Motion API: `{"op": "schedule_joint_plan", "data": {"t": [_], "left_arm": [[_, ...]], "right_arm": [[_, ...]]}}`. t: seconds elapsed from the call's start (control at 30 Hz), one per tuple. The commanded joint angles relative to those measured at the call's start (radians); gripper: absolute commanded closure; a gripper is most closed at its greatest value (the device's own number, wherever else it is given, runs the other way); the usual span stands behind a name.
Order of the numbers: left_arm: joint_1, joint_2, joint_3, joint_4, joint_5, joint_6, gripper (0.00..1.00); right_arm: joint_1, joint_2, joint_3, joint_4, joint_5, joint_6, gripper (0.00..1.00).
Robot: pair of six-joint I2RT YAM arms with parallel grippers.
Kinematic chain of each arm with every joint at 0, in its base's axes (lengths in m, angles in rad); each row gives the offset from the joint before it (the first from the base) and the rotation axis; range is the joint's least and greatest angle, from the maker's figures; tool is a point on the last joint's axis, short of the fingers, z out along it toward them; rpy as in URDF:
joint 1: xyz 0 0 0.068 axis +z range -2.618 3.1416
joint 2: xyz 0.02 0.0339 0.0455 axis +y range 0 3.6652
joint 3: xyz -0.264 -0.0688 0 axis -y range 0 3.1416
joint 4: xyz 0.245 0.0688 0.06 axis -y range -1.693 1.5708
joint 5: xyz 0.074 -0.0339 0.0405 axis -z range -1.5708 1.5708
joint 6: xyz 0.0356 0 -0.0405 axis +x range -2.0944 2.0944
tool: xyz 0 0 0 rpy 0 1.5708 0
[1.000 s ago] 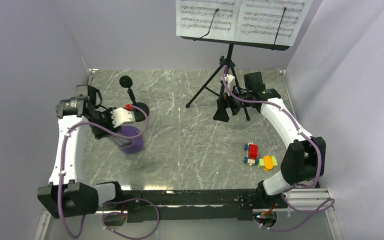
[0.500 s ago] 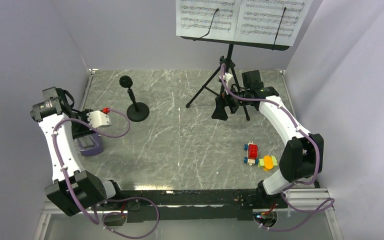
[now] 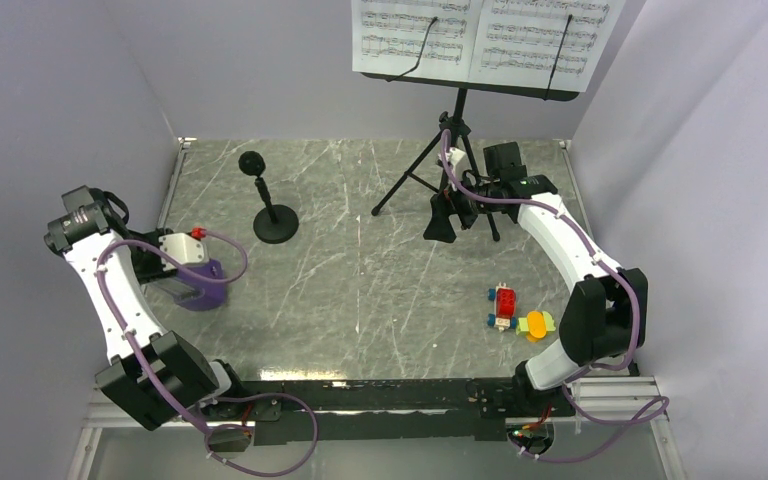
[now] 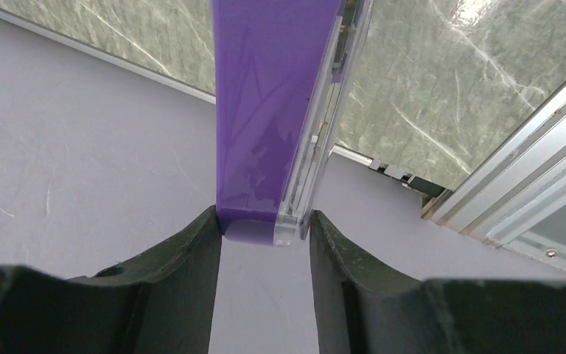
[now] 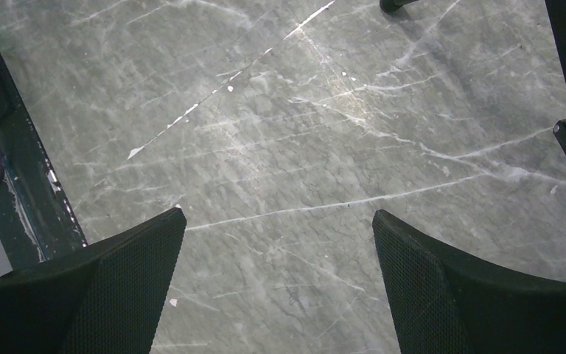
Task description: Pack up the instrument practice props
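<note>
**Op:** Left pincer (image 4: 264,221) is clamped on the narrow end of the purple metronome (image 4: 269,110), one finger on each side. It's low at the left side of the counter (image 3: 380,290), close to the side wall (image 3: 50,110). I can't tell if its base touches the stone.

**Obs:** How do you expect it to handle?

**Op:** Hard glossy shell, rigid, probably light. Clear cover (image 4: 324,125) on one face, so I'd avoid squeezing hard. The taper worries me: on slick sloped sides it could slide out of the grip. A hold lower down on the wider body would seat better.

**Obs:** Room to move?

**Op:** Tight on the left: wall beside it and a metal rail (image 4: 516,192) along the near edge. The microphone stand (image 3: 268,210) is near on the far side. The middle of the counter is open.

**Obs:** Right side?

**Op:** Right pincer (image 5: 280,221) is spread wide and holds nothing. It sits just beside the legs of the music stand (image 3: 457,130), and the sheet music (image 3: 480,35) is up on its desk. Thin legs, easy to snag. The toy blocks (image 3: 518,312) lie close together.
</note>
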Motion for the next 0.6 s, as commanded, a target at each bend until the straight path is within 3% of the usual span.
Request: {"op": "schedule_joint_plan", "data": {"t": [0.0, 0.57], "left_arm": [[0.007, 0.006, 0.030, -0.007, 0.032, 0.079, 0.99], [-0.006, -0.010, 0.011, -0.004, 0.124, 0.073, 0.97]], "right_arm": [[0.005, -0.006, 0.034, 0.006, 0.006, -0.011, 0.00], [0.018, 0.022, 0.029, 0.019, -0.003, 0.003, 0.00]]}}
